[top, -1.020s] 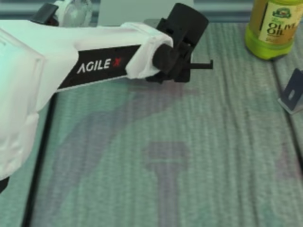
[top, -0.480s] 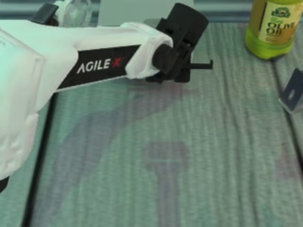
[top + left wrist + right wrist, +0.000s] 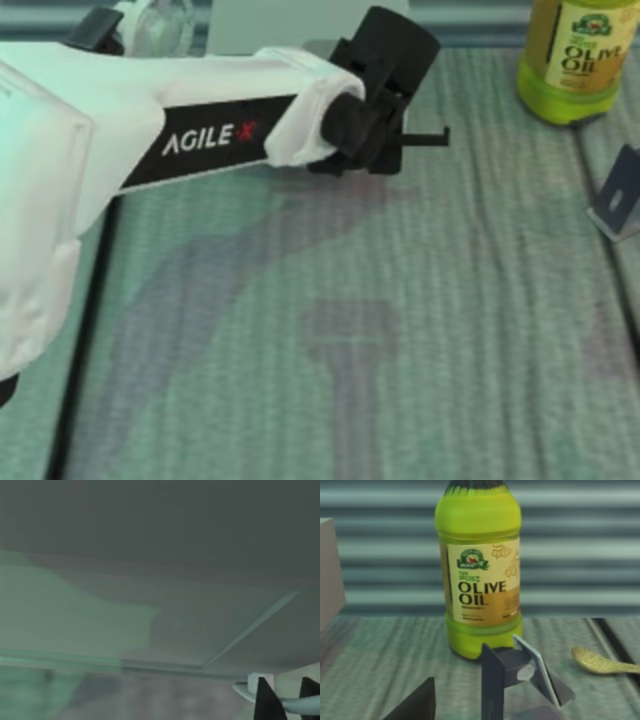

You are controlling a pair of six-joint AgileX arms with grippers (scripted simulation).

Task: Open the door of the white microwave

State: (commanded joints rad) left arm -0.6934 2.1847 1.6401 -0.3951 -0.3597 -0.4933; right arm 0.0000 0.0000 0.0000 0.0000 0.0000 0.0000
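**Left gripper set against the microwave door at the table's far edge**

At the far left corner of the table point(image 3: 450, 330), a round white fan point(image 3: 150, 25) is partly hidden by the left arm. That arm is stretched from the left side to the middle of the far edge, where the left gripper point(image 3: 415, 130) is placed against the front of the white microwave point(image 3: 290, 25). Only the pale, boxy top of the microwave is seen from above. In the left wrist view, the door point(image 3: 175, 605) is shown very close as a greyish translucent pane with a thin pale frame line. Whether the left gripper is closed on anything cannot be told. An olive oil bottle point(image 3: 575, 55) is stood at the far right corner, with a spoon point(image 3: 602, 662) lying near it. The right gripper point(image 3: 618, 195) is parked at the right edge, its jaws held apart and empty.
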